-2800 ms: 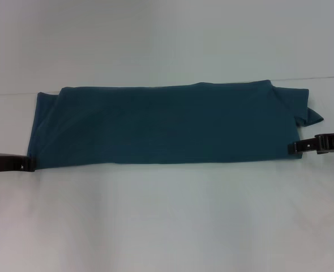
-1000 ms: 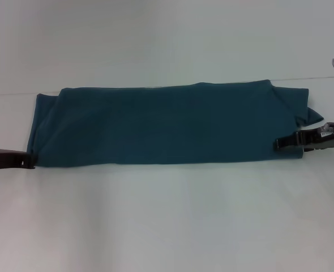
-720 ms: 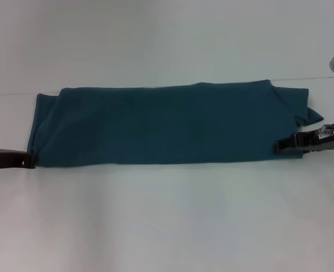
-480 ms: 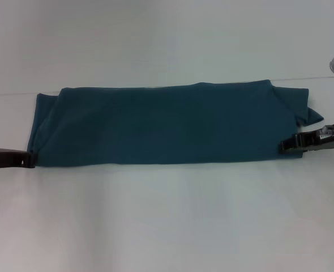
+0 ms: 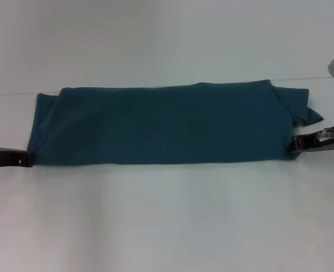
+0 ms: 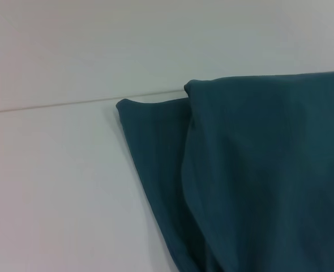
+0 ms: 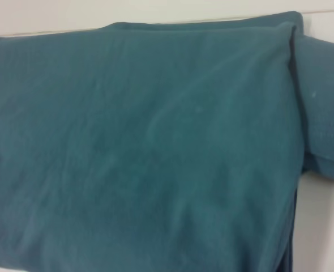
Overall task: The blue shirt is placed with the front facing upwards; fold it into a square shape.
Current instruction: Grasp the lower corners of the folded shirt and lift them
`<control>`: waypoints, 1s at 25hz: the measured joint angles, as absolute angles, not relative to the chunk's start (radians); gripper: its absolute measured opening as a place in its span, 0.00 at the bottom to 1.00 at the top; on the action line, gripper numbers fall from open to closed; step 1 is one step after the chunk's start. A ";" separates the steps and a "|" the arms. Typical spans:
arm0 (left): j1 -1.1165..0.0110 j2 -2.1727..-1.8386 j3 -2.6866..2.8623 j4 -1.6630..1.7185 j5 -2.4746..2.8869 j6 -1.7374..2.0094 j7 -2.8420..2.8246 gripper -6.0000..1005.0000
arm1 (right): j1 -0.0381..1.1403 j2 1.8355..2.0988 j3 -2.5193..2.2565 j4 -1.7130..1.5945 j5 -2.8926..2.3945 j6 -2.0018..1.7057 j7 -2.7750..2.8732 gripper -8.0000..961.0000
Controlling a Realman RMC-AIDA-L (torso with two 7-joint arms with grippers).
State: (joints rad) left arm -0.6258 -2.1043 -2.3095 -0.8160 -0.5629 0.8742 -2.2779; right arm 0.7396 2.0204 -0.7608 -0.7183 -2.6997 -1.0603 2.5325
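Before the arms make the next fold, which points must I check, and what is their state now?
1. The blue shirt lies flat as a long band: ok.
2. Left hand at the shirt's near left corner: ok.
3. Right hand at the near right corner: ok.
4. Each hand really holds cloth: cannot tell.
5. The sleeve sticks out on the right end: not ok.
6. The table in front has bare room: ok.

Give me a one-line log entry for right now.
blue shirt: long folded band on table | left gripper: at its left near corner | right gripper: at its right near corner | square fold: pending
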 joint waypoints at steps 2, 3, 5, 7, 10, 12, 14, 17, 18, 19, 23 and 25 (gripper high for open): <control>-0.623 -2.104 -2.310 -0.817 -0.563 0.875 -2.278 0.03 | 0.738 2.021 -0.761 -0.722 -2.699 -1.065 2.533 0.14; -0.622 -2.104 -2.310 -0.819 -0.563 0.878 -2.278 0.03 | 0.738 2.021 -0.759 -0.723 -2.699 -1.067 2.533 0.10; -0.618 -2.104 -2.311 -0.822 -0.563 0.885 -2.278 0.03 | 0.738 2.021 -0.755 -0.724 -2.698 -1.070 2.532 0.09; -0.612 -2.103 -2.313 -0.824 -0.563 0.892 -2.278 0.03 | 0.738 2.021 -0.754 -0.725 -2.698 -1.076 2.533 0.07; -0.595 -2.103 -2.315 -0.837 -0.563 0.910 -2.278 0.03 | 0.738 2.022 -0.754 -0.725 -2.697 -1.087 2.532 0.05; -0.578 -2.104 -2.317 -0.863 -0.563 0.932 -2.281 0.03 | 0.738 2.024 -0.753 -0.729 -2.696 -1.103 2.533 0.03; -0.555 -2.111 -2.318 -0.906 -0.563 0.959 -2.285 0.03 | 0.731 2.028 -0.752 -0.749 -2.697 -1.129 2.533 0.02; -0.520 -2.123 -2.319 -0.982 -0.563 1.007 -2.292 0.03 | 0.707 2.045 -0.751 -0.817 -2.697 -1.177 2.540 0.02; -0.511 -2.125 -2.319 -0.999 -0.563 1.020 -2.295 0.03 | 0.697 2.052 -0.751 -0.847 -2.697 -1.199 2.542 0.02; -0.505 -2.126 -2.319 -1.007 -0.563 1.030 -2.297 0.03 | 0.688 2.058 -0.750 -0.875 -2.697 -1.220 2.544 0.02; -0.486 -2.134 -2.319 -1.035 -0.563 1.057 -2.301 0.03 | 0.657 2.068 -0.749 -0.940 -2.697 -1.283 2.556 0.02; -0.480 -2.137 -2.319 -1.039 -0.563 1.067 -2.301 0.03 | 0.647 2.070 -0.749 -0.948 -2.697 -1.301 2.556 0.02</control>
